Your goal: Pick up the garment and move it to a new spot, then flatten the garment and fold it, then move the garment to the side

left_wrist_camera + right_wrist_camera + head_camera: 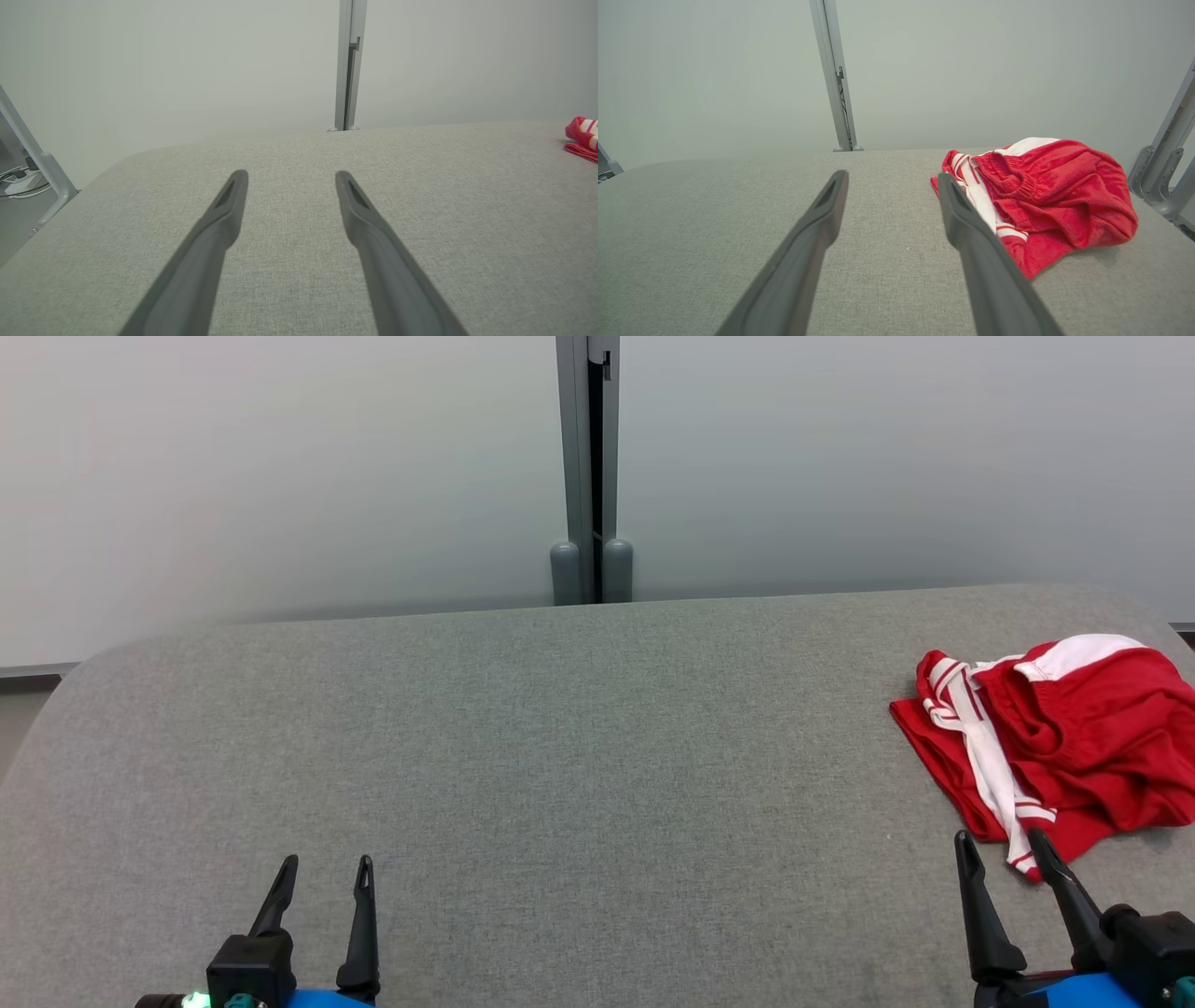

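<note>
The garment (pixel 1074 737) is a red piece with white stripes, crumpled in a heap at the right edge of the grey padded table (pixel 560 756). In the right wrist view the garment (pixel 1045 196) lies just right of my fingers. A corner of the garment (pixel 583 137) peeks in at the far right of the left wrist view. My right gripper (pixel 1001 847) stands open at the lower right, its tips just short of the heap's near edge, holding nothing. My left gripper (pixel 327 870) stands open at the lower left over bare table, far from the garment. Between its fingers (pixel 233 205) lies plain cloth.
A pale wall runs behind the table with a grey vertical post (pixel 590 476) at its middle. Grey metal frame legs (pixel 1164 163) stand past the table's right edge, and another leg with cables (pixel 32 163) past its left edge. The table's corners are rounded.
</note>
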